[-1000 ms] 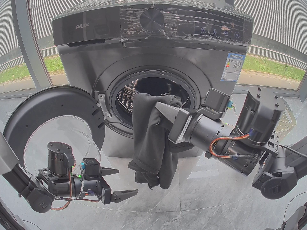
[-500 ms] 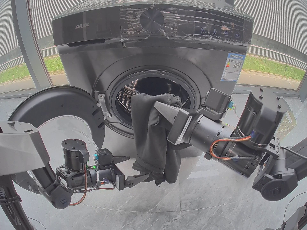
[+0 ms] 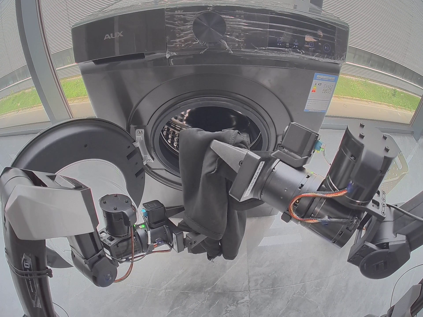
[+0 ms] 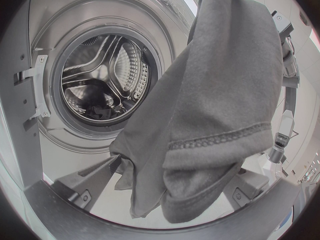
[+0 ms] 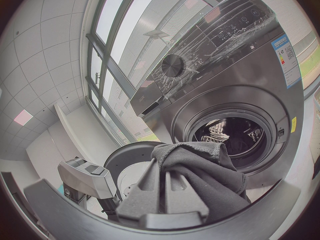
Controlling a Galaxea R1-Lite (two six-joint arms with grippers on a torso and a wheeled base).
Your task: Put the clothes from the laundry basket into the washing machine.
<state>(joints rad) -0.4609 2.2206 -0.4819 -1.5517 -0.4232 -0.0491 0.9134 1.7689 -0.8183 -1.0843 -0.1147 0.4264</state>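
Head view: the washing machine (image 3: 207, 80) stands on the tiled floor (image 3: 282, 278) with its round door (image 3: 75, 150) swung fully open on our left side. The right hand (image 3: 219, 148) is clamped on a dark garment (image 3: 205, 186) directly in front of the drum opening (image 3: 211, 124), at the height of the opening's lower half. The cloth is pinched near its top and hangs as a long fold down past the machine's bottom edge, clear of the floor. The left hand (image 3: 194, 232) sits low, at the garment's bottom end, fingers spread wide with the hem between them. Left wrist view: the garment (image 4: 216, 94) hangs across the frame; one finger (image 4: 96, 172) of the left hand (image 4: 178, 169) touches the cloth's lower edge, while the other is mostly hidden behind the stitched hem. We cannot tell whether that one touches the cloth. The steel drum (image 4: 103, 80) is visible behind, with a small dark item (image 4: 100, 112) lying at its bottom. Right wrist view: the right hand (image 5: 163, 175) has its fingers closed together, the garment (image 5: 206, 174) bunched over their tips and draping off to one side. Beyond it are the machine's front (image 5: 233, 84), the open door (image 5: 130, 154) and the left arm (image 5: 86, 177).
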